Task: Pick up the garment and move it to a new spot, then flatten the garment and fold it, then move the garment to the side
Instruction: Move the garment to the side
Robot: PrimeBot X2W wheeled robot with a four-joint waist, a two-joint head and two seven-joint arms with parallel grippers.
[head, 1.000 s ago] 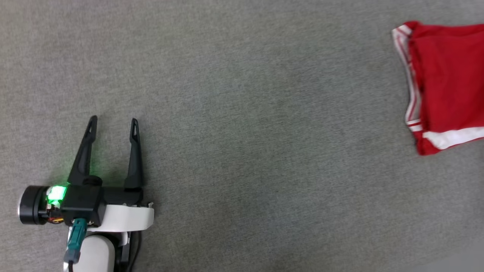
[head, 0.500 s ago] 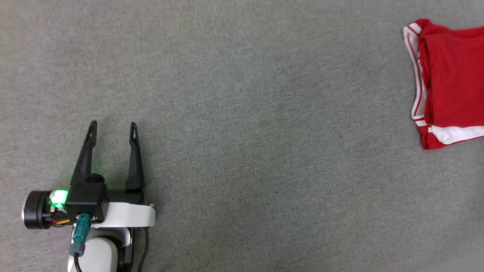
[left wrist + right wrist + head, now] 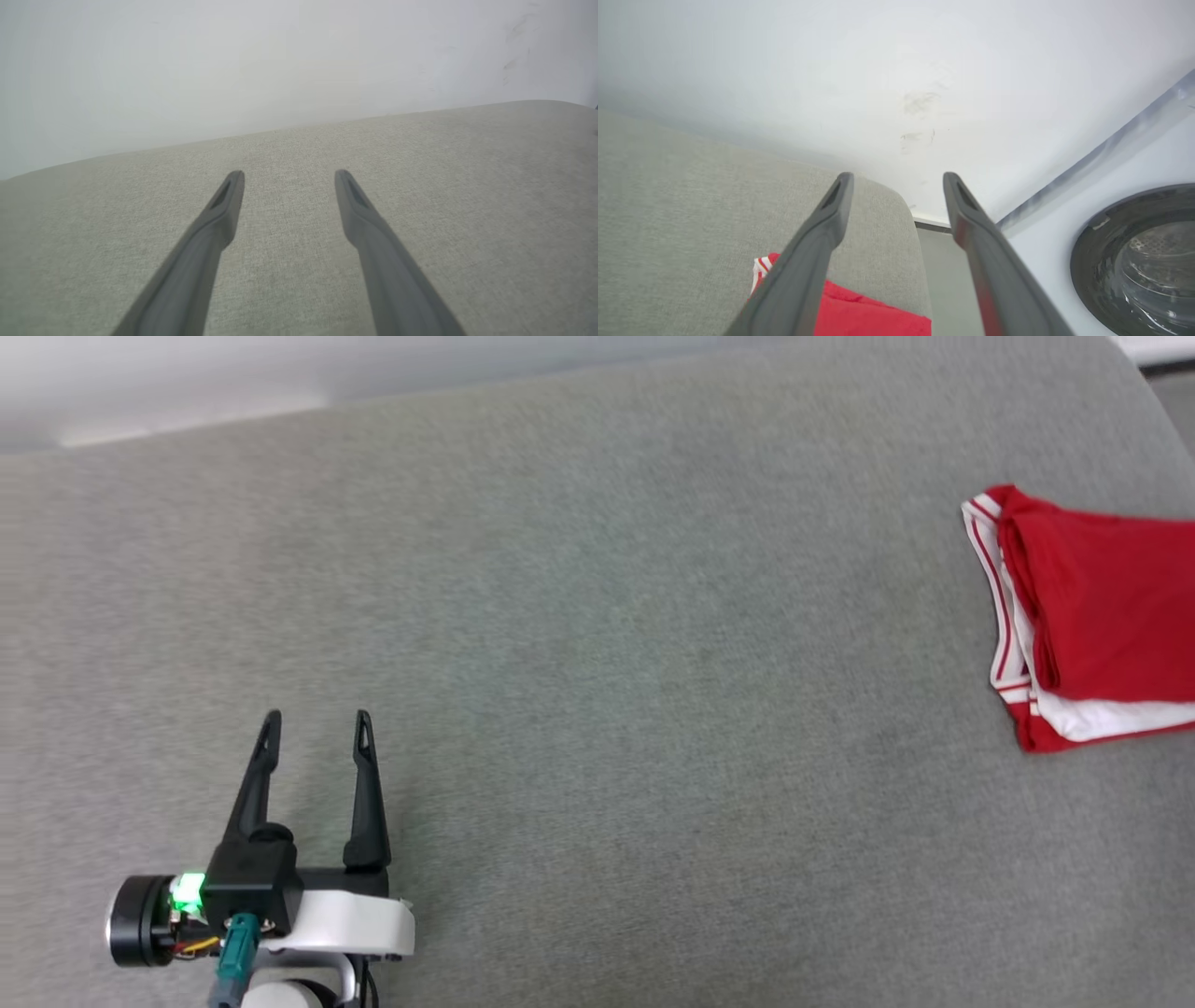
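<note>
— What do you have, near to far?
— You have two grippers and one shirt (image 3: 1102, 607). Your left gripper (image 3: 317, 719) sits at 7 o'clock in the head view, fingers spread wide with nothing between them. Your right gripper (image 3: 898, 176) is wide and empty too, with the shirt showing under its left finger.
— What changed?
— Your head camera has tipped up, so the far edge of the cushion (image 3: 653, 709) and the wall (image 3: 373, 364) now show at 12 o'clock. The shirt keeps its fold.
— How does it look?
— It lies folded at 3 o'clock on the cushion, cut by the frame: red layers, a white band below, striped trim along its 9 o'clock edge.
</note>
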